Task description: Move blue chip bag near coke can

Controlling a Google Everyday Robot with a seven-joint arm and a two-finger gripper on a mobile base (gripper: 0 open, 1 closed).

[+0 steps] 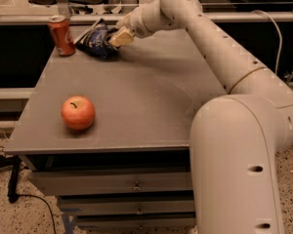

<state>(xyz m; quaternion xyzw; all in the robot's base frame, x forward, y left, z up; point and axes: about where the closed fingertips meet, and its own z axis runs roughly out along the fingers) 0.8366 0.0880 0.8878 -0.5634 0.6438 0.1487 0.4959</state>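
Observation:
The blue chip bag (94,41) is a crumpled navy foil bag at the table's far left. It lies just right of the coke can (61,35), a red can standing upright at the far left corner. My gripper (119,37) reaches in from the right and is opening at the bag's right end. The bag is low at the table surface, a small gap from the can.
A red apple (78,113) sits on the grey table (151,101) near the front left. My arm spans the table's right side. Drawers are below the tabletop. A rail and chairs stand behind the table.

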